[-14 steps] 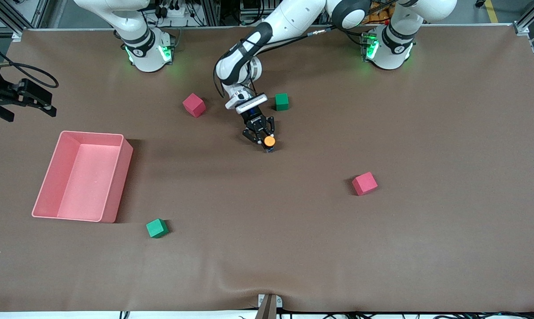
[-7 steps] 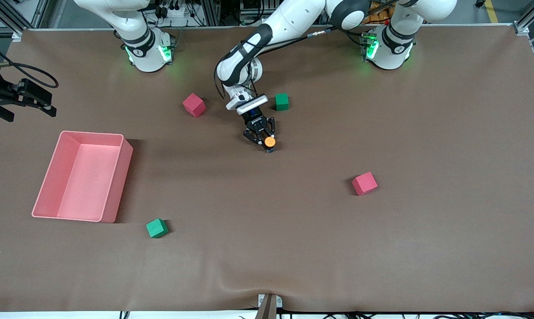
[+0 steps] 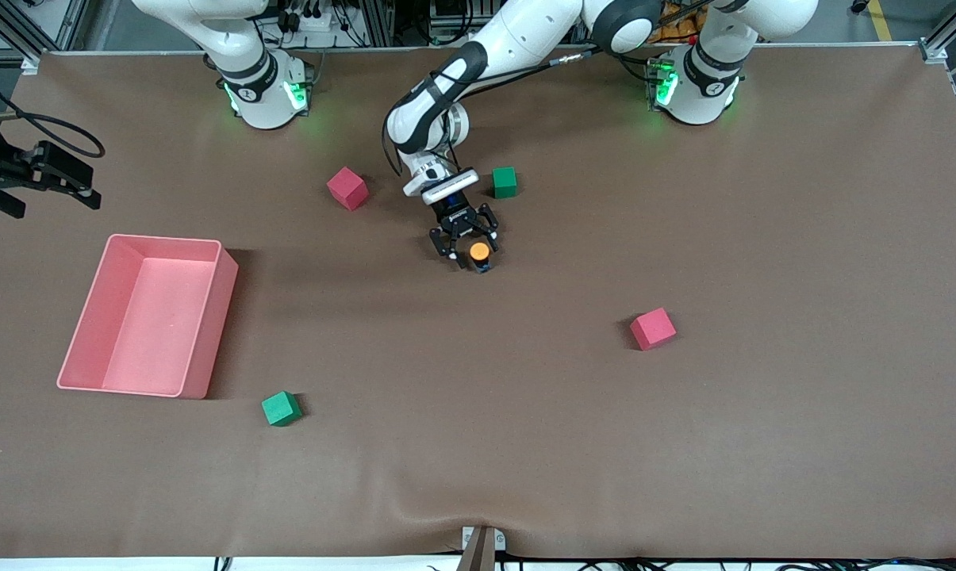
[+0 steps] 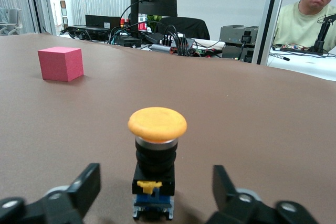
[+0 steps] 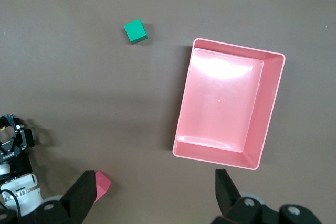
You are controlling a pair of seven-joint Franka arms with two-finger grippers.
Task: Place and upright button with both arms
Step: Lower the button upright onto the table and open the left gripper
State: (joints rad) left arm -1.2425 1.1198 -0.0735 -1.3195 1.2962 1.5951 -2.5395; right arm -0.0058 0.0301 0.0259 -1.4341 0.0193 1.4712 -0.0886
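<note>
I log: orange-capped push button (image 4: 156, 169) upright on table, between spread fingers of left gripper (image 3: 468, 242), seemingly untouched. Right gripper (image 5: 155, 192) wide, waiting high over pink bin (image 5: 227, 109).

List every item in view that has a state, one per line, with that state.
button: upright on the table, orange cap up, released
left gripper: open, fingers either side of the button, not touching
right gripper: open, holding nothing, waiting high over the table
pink bin: upright, empty
</note>
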